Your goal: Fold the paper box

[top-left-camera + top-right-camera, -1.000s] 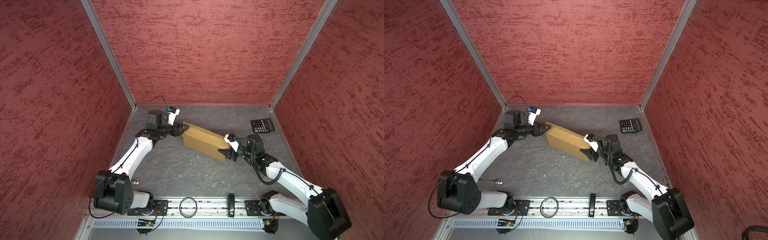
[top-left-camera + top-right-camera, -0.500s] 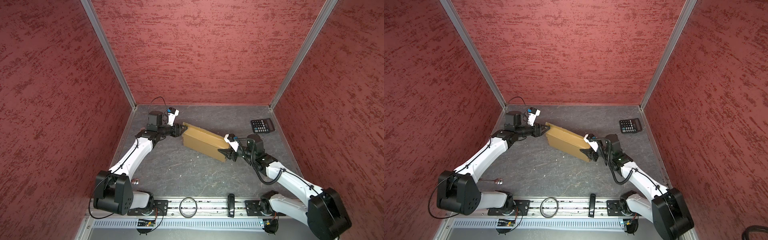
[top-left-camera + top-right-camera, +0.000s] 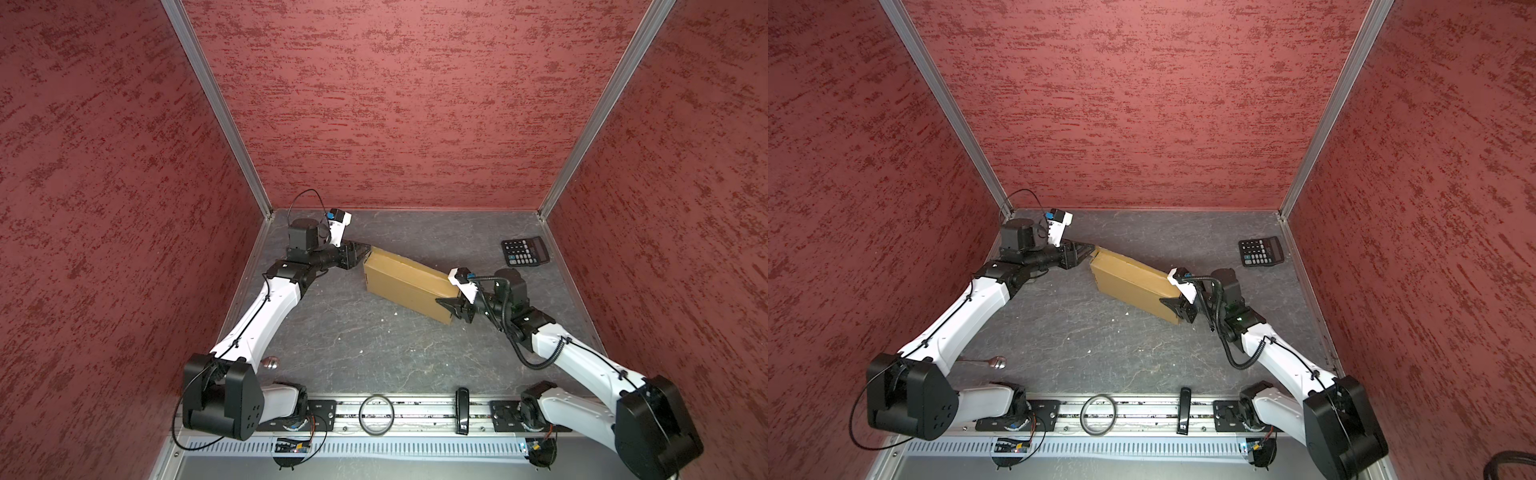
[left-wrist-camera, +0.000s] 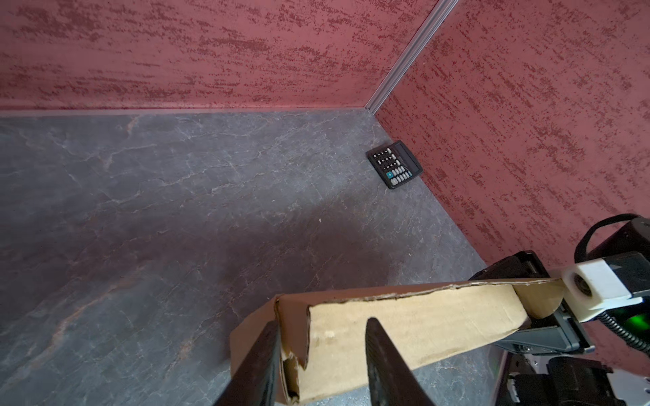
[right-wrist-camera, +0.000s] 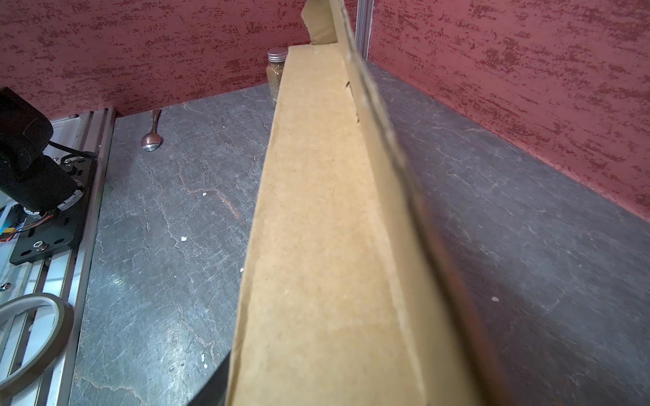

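The brown paper box (image 3: pixel 405 282) lies slanted in the middle of the gray tabletop (image 3: pixel 374 357), between the two arms. The right gripper (image 3: pixel 446 301) has its jaws closed on the box's right end. The left gripper (image 3: pixel 363 249) has its jaws partly open around the left corner. I cannot tell if they squeeze it.
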`<action>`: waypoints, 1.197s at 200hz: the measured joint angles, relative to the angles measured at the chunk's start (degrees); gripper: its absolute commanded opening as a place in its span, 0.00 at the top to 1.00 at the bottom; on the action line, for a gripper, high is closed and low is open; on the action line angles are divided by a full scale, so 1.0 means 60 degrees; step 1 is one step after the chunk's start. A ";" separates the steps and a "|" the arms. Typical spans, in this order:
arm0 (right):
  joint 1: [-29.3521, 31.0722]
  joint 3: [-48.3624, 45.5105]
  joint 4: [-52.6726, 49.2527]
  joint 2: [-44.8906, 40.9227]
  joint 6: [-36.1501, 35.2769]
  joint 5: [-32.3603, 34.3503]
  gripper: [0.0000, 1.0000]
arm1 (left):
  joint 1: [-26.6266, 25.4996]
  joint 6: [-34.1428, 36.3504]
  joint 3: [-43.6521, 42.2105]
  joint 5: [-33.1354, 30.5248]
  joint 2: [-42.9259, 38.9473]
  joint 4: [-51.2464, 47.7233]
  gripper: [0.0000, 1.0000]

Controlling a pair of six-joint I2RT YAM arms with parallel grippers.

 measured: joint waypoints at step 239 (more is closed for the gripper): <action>0.0000 -0.0069 0.0080 0.0007 0.0102 0.0058 0.64 | -0.0361 0.0823 0.0248 -0.0397 0.0980 -0.0474 0.85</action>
